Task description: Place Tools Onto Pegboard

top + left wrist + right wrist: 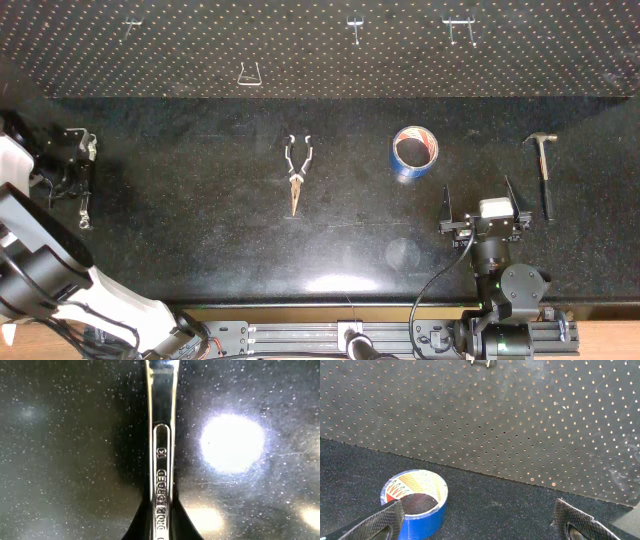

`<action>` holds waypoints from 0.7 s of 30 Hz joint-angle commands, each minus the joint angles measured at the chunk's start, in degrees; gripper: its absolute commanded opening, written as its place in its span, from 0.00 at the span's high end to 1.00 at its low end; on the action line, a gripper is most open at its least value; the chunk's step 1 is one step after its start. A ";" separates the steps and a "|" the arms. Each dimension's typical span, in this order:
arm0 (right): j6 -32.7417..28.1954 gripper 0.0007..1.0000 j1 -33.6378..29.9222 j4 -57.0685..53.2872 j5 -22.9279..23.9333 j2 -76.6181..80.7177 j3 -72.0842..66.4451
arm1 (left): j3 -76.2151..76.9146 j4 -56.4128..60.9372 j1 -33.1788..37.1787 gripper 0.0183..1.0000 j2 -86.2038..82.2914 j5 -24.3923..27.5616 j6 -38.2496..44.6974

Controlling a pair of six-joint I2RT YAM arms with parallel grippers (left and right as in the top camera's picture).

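A steel wrench (161,450) lies on the black worktop at the far left, and my left gripper (161,529) is shut on its shaft. From above, the wrench (86,205) sticks out below the left gripper (80,165). Needle-nose pliers (298,175) lie at the middle of the table. A blue tape roll (414,152) sits right of centre, and a hammer (543,170) lies at the far right. My right gripper (480,207) stands open and empty near the front edge, between tape and hammer. Its wrist view shows the tape roll (416,500) beyond the right gripper (480,527).
The pegboard (320,50) stands along the back edge, with a wire loop holder (249,75) and hooks (353,28) (459,30) on it. Open worktop lies between the pliers and the left arm.
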 commanded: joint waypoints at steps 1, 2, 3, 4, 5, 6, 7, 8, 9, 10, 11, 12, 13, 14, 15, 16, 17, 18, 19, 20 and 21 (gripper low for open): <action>0.87 0.02 0.44 -0.13 0.50 -0.39 -0.31 | -1.75 0.37 0.13 0.99 0.72 0.02 0.42; 0.85 0.02 0.44 -0.15 0.50 -0.39 -0.31 | -1.75 0.35 0.13 0.99 0.48 0.04 0.35; 0.87 0.02 0.44 -0.13 0.50 -0.39 -0.31 | -1.75 -0.11 -0.44 0.99 -2.93 0.02 -1.95; 0.87 0.03 0.44 -0.13 0.50 -0.39 -0.31 | -1.75 -0.31 -1.64 0.99 -6.56 0.00 -3.06; 0.87 0.02 0.44 -0.15 0.50 -0.39 -0.31 | -1.75 -1.11 -3.89 0.99 -11.39 0.02 -3.37; 0.85 0.02 0.44 -0.15 0.50 -0.39 -0.31 | -1.75 -1.38 -7.80 0.99 -17.68 -0.85 -3.48; 0.87 0.03 0.44 -0.13 0.50 -0.39 -0.31 | -2.01 -0.98 -11.45 0.99 -22.67 -1.31 -3.48; 0.85 0.02 0.44 -0.13 0.50 -0.39 -0.31 | -3.50 2.73 -16.94 0.99 -29.27 -1.42 -3.87; 0.87 0.03 0.44 -0.15 0.50 -0.39 -0.31 | -5.53 7.13 -22.23 0.99 -35.08 -6.80 -10.56; 0.87 0.02 0.44 -0.15 0.50 -0.39 -0.31 | -6.80 8.76 -25.00 0.99 -38.34 -11.76 -17.40; 0.87 0.03 0.44 -0.13 0.50 -0.39 -0.31 | -9.53 9.51 -28.85 0.99 -44.17 -17.11 -27.10; 0.85 0.02 0.44 -0.13 0.50 -0.39 -0.31 | -12.07 9.31 -30.42 0.99 -48.46 -19.26 -33.51; 0.87 0.02 0.44 -0.13 0.50 -0.39 -0.31 | -14.86 9.27 -30.77 0.99 -52.30 -19.74 -38.21; 0.87 0.03 0.44 -0.13 0.50 -0.39 -0.31 | -18.95 9.27 -30.58 0.99 -56.92 -19.74 -43.06; 0.87 0.02 0.44 -0.15 0.50 -0.39 -0.31 | -23.37 9.40 -30.56 0.99 -61.26 -19.74 -46.42; 0.85 0.02 0.44 -0.13 0.50 -0.39 -0.31 | -29.35 10.60 -30.56 0.99 -66.01 -19.69 -51.28; 0.87 0.02 0.44 -0.15 0.50 -0.39 -0.31 | -33.22 13.42 -30.56 0.99 -68.59 -18.84 -53.57; 0.85 0.03 0.44 -0.13 0.50 -0.39 -0.31 | -34.95 16.37 -30.56 0.99 -69.40 -17.38 -53.86; 0.85 0.02 0.44 -0.15 0.50 -0.39 -0.31 | -36.65 22.32 -30.62 0.99 -69.11 -13.99 -53.81; 0.85 0.02 0.44 -0.13 0.50 -0.39 -0.31 | -36.94 26.10 -30.67 0.99 -67.76 -11.91 -52.61; 0.85 0.02 0.44 -0.13 0.50 -0.39 -0.31 | -36.92 30.01 -31.06 0.99 -65.37 -9.88 -49.77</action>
